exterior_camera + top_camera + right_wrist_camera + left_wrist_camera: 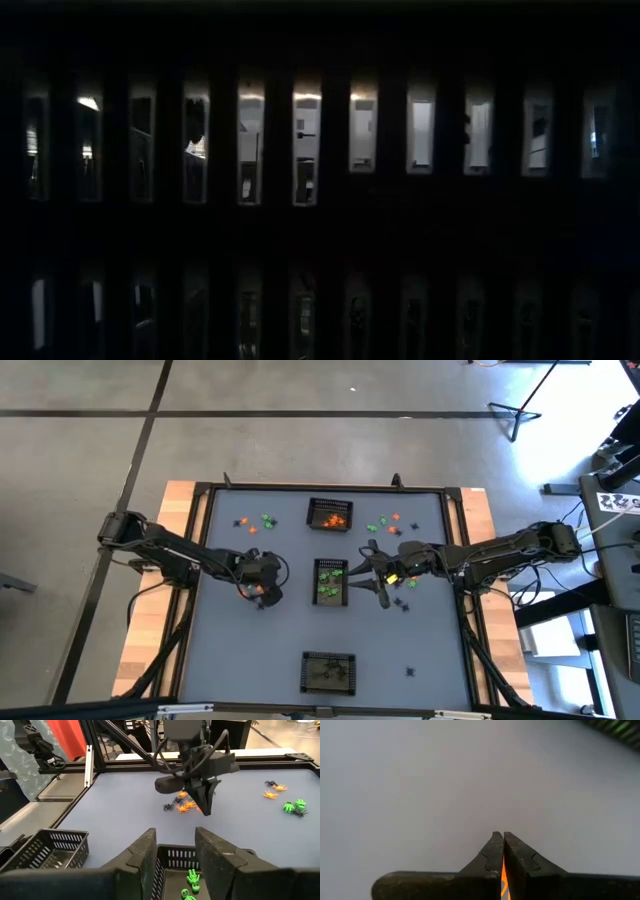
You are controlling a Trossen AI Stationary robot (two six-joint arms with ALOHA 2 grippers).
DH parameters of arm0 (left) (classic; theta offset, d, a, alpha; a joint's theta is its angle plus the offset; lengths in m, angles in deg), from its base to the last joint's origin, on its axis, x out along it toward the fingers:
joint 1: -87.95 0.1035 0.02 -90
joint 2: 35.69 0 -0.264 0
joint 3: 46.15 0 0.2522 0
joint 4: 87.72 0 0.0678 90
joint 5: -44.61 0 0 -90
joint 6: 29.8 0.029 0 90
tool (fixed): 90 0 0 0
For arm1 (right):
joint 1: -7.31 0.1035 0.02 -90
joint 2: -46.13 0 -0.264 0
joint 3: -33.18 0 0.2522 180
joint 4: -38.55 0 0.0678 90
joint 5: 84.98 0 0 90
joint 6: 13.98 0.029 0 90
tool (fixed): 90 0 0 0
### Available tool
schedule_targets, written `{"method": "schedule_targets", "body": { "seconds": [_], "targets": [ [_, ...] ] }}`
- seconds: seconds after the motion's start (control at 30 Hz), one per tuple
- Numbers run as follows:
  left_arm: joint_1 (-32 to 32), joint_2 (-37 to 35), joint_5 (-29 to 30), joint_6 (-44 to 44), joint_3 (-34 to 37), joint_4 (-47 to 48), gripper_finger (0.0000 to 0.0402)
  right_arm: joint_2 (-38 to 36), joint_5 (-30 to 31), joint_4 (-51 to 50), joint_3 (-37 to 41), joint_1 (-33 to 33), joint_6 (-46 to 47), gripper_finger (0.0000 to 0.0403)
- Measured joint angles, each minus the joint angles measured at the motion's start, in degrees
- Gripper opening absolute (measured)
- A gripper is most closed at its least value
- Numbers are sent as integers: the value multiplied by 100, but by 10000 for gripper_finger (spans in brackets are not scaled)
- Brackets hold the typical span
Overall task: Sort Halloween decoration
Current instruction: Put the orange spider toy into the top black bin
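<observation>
Left gripper (pixel 262 592) sits down on the mat left of the middle basket (pixel 331 581), among a small cluster of trinkets; the right gripper (pixel 381 574) hovers by that basket's right edge, fingers apart and empty; low view shows only dark mesh; the left wrist view shows its fingers (pixel 492 855) pressed together on an orange trinket (pixel 504 882); judged step: pick made; next, lift and carry to the far basket (pixel 331 515) holding orange pieces.
</observation>
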Motion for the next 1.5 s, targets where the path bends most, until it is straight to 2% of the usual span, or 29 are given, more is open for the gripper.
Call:
{"method": "schedule_targets", "body": {
  "seconds": [0.1,0.33,0.57,0.77,0.9,1.1,1.27,1.5],
  "targets": [
    [0,-207,58,34,0,-123,0,0,-2,-1,0,0,0,133],
    [0,-663,148,558,-17,-1100,0,2,-2,2,0,-2,0,133],
    [84,-684,104,1181,-22,-2321,0,2,0,0,0,-2,2,133],
    [304,-683,-107,1486,-22,-2812,0,2,-2,0,0,-1,2,133],
    [638,-680,-285,1739,-22,-3259,0,2,82,0,0,-2,2,133],
    [1455,-680,-914,1830,-22,-4273,0,2,112,43,0,-1,2,133],
    [1984,-626,-1000,1897,-25,-4917,0,2,124,241,0,-1,-2,133],
    [2546,159,-1342,1663,-26,-5978,0,2,296,338,0,-2,-50,133]
  ]
}}
